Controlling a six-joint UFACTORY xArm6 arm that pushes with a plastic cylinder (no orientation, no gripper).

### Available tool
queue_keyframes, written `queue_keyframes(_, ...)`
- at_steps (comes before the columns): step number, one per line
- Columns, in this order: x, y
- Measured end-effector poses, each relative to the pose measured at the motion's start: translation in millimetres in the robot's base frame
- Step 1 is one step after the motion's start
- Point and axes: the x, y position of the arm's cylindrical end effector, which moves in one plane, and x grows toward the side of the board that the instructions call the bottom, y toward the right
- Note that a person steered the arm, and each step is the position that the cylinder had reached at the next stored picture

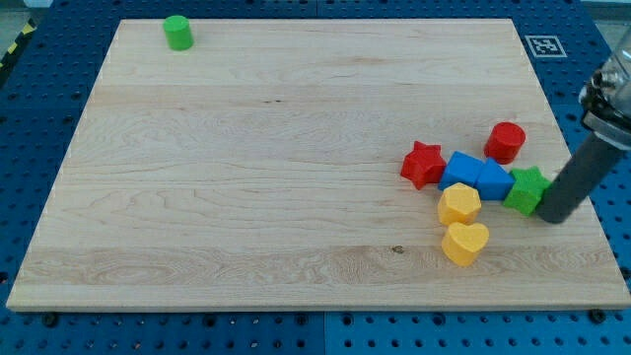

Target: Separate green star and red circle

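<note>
The green star [526, 189] lies near the board's right edge, at the right end of a row of blocks. The red circle [506, 141] stands just above it, toward the view's top, with a small gap between them. My tip [554, 217] is at the lower end of the dark rod, right beside the green star on its right, touching or nearly touching it.
Two blue blocks [477, 176] sit left of the green star, with a red star [423, 164] at their left end. A yellow hexagon [459, 204] and a yellow heart [464, 243] lie below them. A green cylinder [178, 32] stands at the top left of the wooden board [246, 177].
</note>
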Motion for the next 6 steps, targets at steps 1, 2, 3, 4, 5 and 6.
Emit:
queue_keyframes(1,-26.4,-18.9)
queue_keyframes(2,-53.2,-47.6)
queue_keyframes(3,-85.9,-68.4)
queue_keyframes(4,-105.3,-74.3)
queue_keyframes(5,-86.2,-68.2)
queue_keyframes(6,-64.5,-41.3)
